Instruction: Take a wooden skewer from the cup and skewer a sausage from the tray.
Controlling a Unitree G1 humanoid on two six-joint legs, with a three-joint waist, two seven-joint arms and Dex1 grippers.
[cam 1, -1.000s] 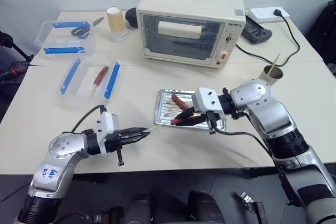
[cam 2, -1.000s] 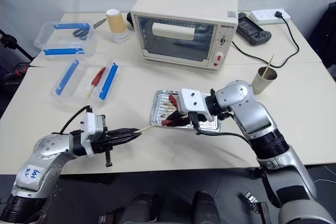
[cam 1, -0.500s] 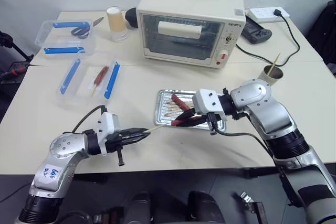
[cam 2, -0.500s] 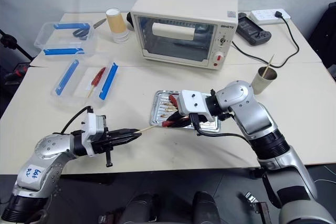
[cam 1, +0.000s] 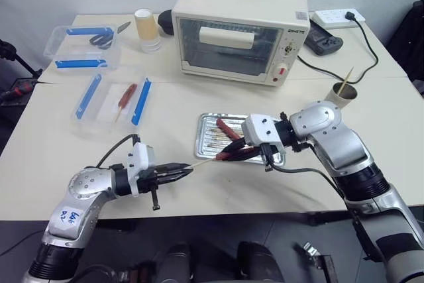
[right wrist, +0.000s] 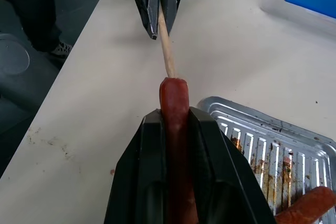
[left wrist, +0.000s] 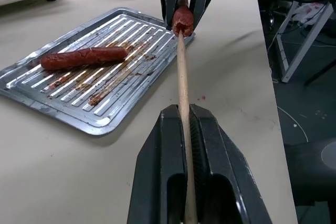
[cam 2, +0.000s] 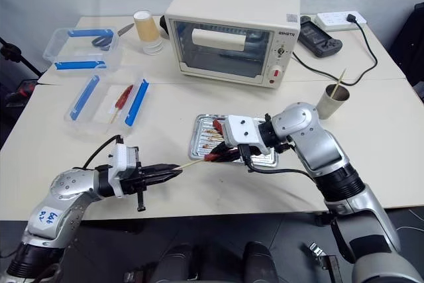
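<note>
Change since a second ago: left pincer (cam 1: 177, 171) and its arm have crept toward the tray, the wooden skewer (left wrist: 182, 90) meeting the sausage's end as it did earlier; right pincer (cam 1: 233, 150) unchanged.

Item 1, wooden skewer: clamped between the left pincer's two fingers, which are drawn together on it; the stick runs straight out from the fingertips, tip at the cut end of the sausage (right wrist: 174, 124). Whether the point has entered the meat or only touches cannot be told.

Item 2, sausage: gripped lengthwise in the right pincer, one end jutting past the fingertips toward the skewer, held above the bench (cam 1: 59, 144) just off the near corner of the tray (left wrist: 113, 124).

Item 3, second sausage (left wrist: 84, 58): lying in the tray, beyond the left pincer and to one side of the skewer line.

Item 4, cup (cam 1: 344, 97): well behind the right arm, another stick standing in it.

Progress: skewer fetched, sausage lifted and aligned. Outstanding, by judgement: pushing the stick through the sausage along its length.
</note>
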